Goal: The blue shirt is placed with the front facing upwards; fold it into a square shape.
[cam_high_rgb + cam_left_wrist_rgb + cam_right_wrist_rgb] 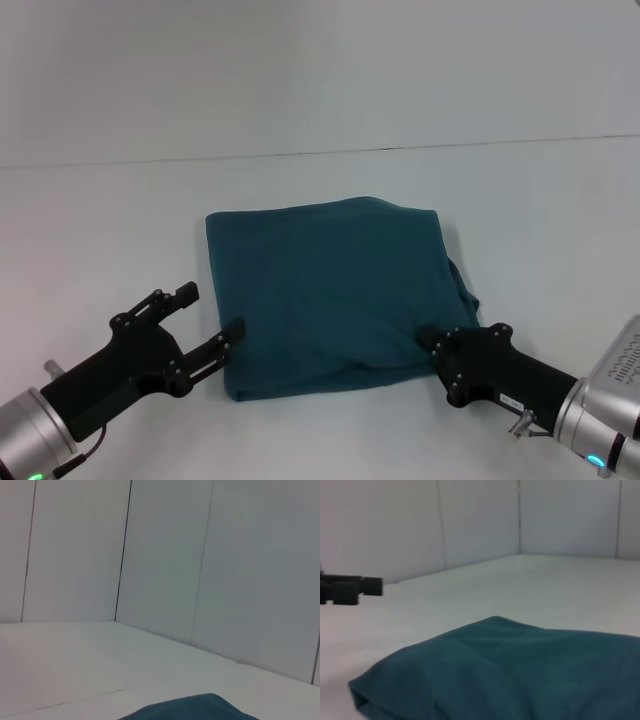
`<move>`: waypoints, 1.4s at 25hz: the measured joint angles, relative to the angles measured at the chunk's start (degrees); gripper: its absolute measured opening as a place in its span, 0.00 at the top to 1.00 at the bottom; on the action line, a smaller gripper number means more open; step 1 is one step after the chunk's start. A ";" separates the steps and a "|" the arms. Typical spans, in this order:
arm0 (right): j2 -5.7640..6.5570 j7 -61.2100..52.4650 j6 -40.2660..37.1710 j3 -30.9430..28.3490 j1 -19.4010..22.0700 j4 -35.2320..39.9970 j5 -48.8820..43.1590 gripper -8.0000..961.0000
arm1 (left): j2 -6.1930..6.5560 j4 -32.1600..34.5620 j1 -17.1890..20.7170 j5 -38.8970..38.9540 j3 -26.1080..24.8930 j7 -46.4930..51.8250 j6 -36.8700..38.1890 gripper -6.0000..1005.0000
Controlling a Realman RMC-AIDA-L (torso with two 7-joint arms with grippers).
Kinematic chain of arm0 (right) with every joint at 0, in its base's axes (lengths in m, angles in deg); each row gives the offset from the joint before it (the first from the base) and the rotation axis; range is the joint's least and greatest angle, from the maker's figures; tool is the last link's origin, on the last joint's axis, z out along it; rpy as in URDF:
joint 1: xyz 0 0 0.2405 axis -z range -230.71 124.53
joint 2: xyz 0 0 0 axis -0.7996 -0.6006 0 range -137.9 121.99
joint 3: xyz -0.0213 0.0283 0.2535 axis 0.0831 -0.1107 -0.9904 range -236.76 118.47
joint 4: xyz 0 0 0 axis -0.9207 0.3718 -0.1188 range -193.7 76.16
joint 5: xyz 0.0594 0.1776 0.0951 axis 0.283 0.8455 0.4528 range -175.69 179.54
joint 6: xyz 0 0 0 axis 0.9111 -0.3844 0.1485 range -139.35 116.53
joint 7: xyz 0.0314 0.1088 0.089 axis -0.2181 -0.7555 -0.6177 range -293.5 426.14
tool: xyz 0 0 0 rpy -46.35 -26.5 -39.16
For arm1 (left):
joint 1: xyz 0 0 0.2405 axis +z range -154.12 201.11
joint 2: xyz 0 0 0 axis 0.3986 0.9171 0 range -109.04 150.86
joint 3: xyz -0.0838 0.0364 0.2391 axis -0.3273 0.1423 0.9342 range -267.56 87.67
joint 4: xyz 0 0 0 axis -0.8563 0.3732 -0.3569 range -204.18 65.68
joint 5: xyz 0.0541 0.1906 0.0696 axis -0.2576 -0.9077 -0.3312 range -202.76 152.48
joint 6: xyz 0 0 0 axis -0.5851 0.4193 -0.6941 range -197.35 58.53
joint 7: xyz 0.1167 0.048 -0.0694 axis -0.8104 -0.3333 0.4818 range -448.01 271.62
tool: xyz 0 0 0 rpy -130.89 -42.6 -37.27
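One blue shirt (pixel 330 295), folded square, between two grippers' jaws.

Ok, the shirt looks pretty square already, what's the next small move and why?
Probably open the right claw to let go of the shirt. The blue shirt already lies as a rough square on the table. The left claw stands open at its near left corner; the right claw is at the near right corner, where a bit of fabric bulges out.

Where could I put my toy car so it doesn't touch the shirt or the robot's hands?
Bare table lies behind the blue shirt and far out on both sides. It's crowded at the near corners, where the left gripper and right gripper sit.
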State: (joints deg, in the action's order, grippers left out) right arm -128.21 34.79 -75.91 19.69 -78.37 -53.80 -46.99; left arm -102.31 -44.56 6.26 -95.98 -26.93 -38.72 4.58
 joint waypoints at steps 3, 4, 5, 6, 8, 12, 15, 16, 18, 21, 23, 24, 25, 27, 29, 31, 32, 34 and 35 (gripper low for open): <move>-0.05 -2.05 0.40 1.86 -0.65 -0.02 0.02 0.96 | 0.00 0.00 0.00 0.00 0.00 0.00 0.02 0.21; -0.05 -2.60 0.51 2.51 -0.86 -0.02 0.03 0.96 | 0.00 0.00 0.00 0.00 -0.02 0.00 0.02 0.21; -0.06 -3.12 0.59 3.10 -1.05 -0.01 0.03 0.96 | 0.00 0.00 0.00 0.00 -0.07 0.00 0.05 0.21; -0.11 -3.36 0.56 3.67 -1.11 0.03 0.05 0.96 | 0.00 0.00 0.00 0.00 -0.18 0.00 0.10 0.21; -0.19 -3.64 -0.25 4.16 -1.06 0.13 0.11 0.96 | 0.00 0.00 0.05 0.00 -0.45 0.00 0.43 0.21; 0.49 -4.13 -6.30 1.75 0.77 0.55 1.00 0.96 | 0.26 0.28 0.56 -0.02 -0.83 0.00 1.74 0.21; 1.78 -5.27 -9.74 -1.73 2.26 1.18 1.25 0.95 | 0.55 1.20 0.67 -1.12 -1.05 0.29 2.83 0.21; 2.60 -6.71 -10.63 -2.43 2.60 1.79 1.18 0.95 | 0.59 1.85 0.68 -2.24 -1.28 0.87 3.06 0.21; 4.41 -11.21 -11.77 -2.31 2.86 4.09 -0.24 0.85 | 0.68 3.92 0.63 -4.86 -1.91 2.88 3.33 0.21; 7.56 -20.95 -11.04 -1.85 2.96 10.97 -7.08 0.71 | 0.92 8.29 0.29 -10.39 -2.57 8.34 3.37 0.21; 9.11 -31.17 -9.04 -2.10 3.13 18.42 -15.17 0.64 | 1.21 11.20 -0.23 -14.47 -2.80 12.95 3.36 0.21; 9.61 -35.26 -8.23 -2.33 3.35 22.12 -19.02 0.61 | 1.43 13.34 -0.72 -17.51 -2.88 16.64 3.28 0.21; 9.82 -39.59 -7.75 -2.65 3.72 26.68 -23.36 0.58 | 1.78 16.34 -1.66 -21.83 -2.98 22.12 3.02 0.21; 9.53 -48.20 -7.63 -4.31 4.59 36.15 -33.65 0.52 | 1.95 18.60 -2.53 -25.53 -3.02 26.17 2.91 0.21; 8.62 -54.40 -8.85 -6.36 4.82 43.48 -41.87 0.46 | 2.01 20.18 -3.42 -27.76 -3.08 28.55 2.88 0.21; 7.02 -59.24 -11.52 -9.17 4.55 49.54 -49.73 0.37 | 2.02 20.75 -4.11 -28.43 -3.07 29.33 2.84 0.16; 6.37 -60.74 -12.73 -10.45 4.34 51.41 -52.74 0.33 | 2.04 20.81 -4.51 -28.51 -3.08 29.43 2.75 0.13; 4.65 -62.51 -14.99 -13.20 3.72 54.53 -57.69 0.25 | 2.08 20.85 -5.17 -28.55 -3.11 29.48 2.60 0.13; 3.97 -63.02 -15.82 -14.18 3.52 55.66 -59.56 0.21 | 2.09 20.86 -5.40 -28.58 -3.22 29.51 2.53 0.13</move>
State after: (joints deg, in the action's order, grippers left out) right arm -124.24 -28.23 -91.73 5.50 -74.85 1.87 -106.55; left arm -100.22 -23.70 0.86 -124.56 -30.16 -9.20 7.11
